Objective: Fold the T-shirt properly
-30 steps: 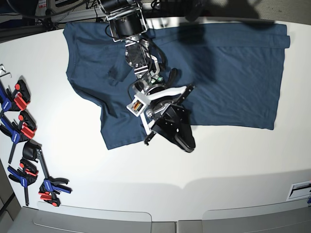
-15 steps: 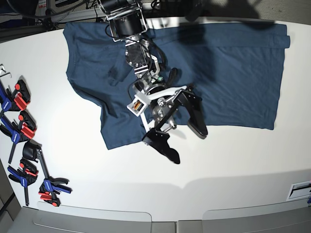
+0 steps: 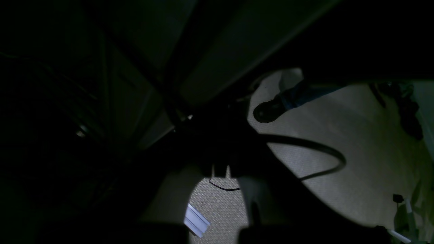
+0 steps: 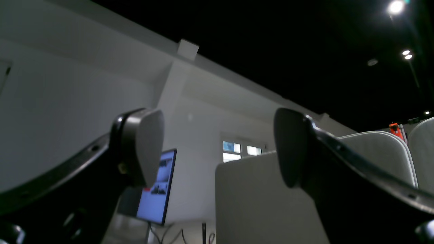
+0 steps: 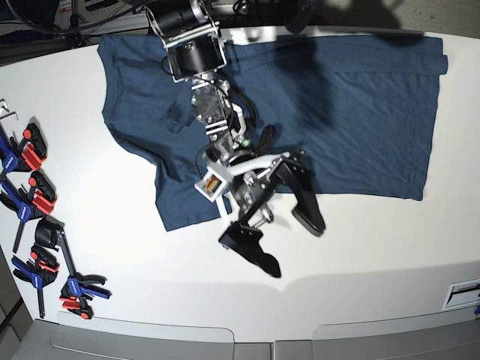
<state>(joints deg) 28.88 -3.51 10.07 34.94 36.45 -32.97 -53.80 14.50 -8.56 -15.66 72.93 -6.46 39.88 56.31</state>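
The T-shirt (image 5: 337, 112) lies spread flat on the white table (image 5: 360, 247). My right gripper (image 5: 289, 236) is held high above the table, tilted upward, jaws wide apart, holding nothing. My left gripper is closed, out of sight.

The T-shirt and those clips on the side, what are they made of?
The T-shirt looks like soft, matte knit cloth, likely cotton: it lies flat with fine wrinkles and no shine. The clamps at the table's edge look like hard plastic, blue and black with red tips, slightly glossy; whether there is metal inside cannot be told.
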